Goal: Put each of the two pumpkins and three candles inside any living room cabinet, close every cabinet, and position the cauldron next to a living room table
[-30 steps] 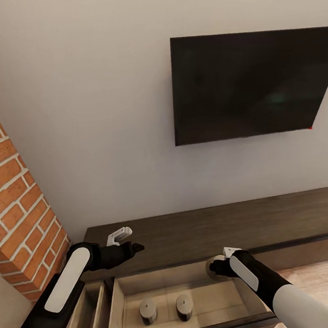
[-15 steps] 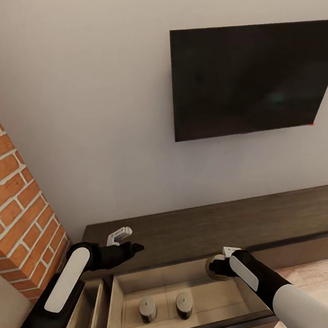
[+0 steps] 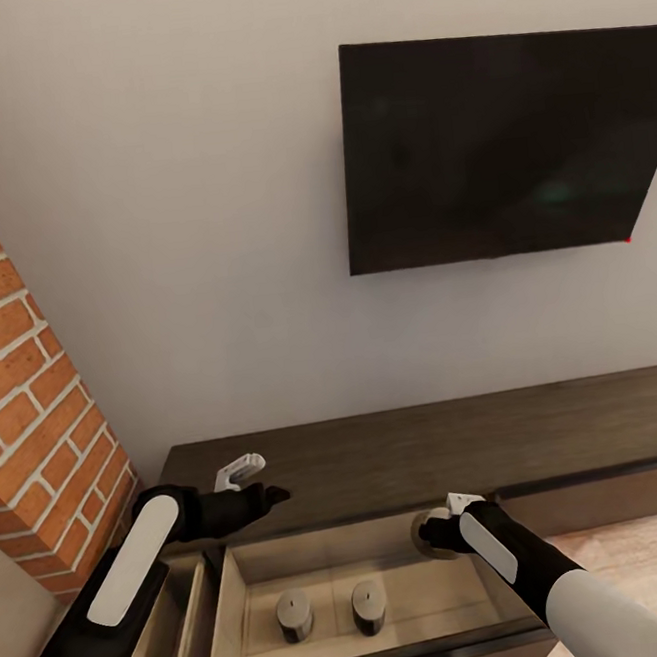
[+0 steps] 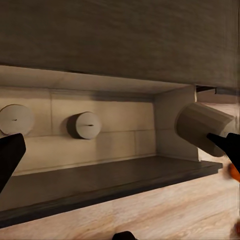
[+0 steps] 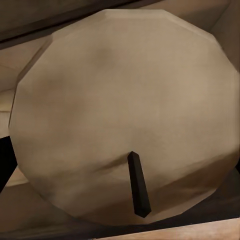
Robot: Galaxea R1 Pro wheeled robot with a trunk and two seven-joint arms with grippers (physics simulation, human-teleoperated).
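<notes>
Head view, cabinet: the long dark-brown cabinet (image 3: 431,454) runs along the wall under the black TV (image 3: 497,146), with one drawer (image 3: 228,619) pulled out at its left end, beside the brick column (image 3: 38,437).
Head view, candles in drawer: two candles (image 3: 294,614) (image 3: 367,606) stand upright side by side near the middle of the drawer floor, apart from each other.
Head view, my right gripper (image 3: 438,531): it hangs over the drawer's back right corner with a third candle (image 3: 426,533) clamped sideways between the fingers.
Head view, my left gripper (image 3: 255,479): it hovers above the cabinet top near the drawer's back left corner, fingers spread and empty.
Left wrist view: both standing candles (image 4: 16,119) (image 4: 85,125) show their round tops inside the light drawer; the held candle (image 4: 200,127) lies tilted at the drawer's right wall, a dark fingertip (image 4: 225,142) against it.
Right wrist view: the held candle's (image 5: 122,112) wick end is close to the camera, the dark wick (image 5: 138,184) pointing out.
</notes>
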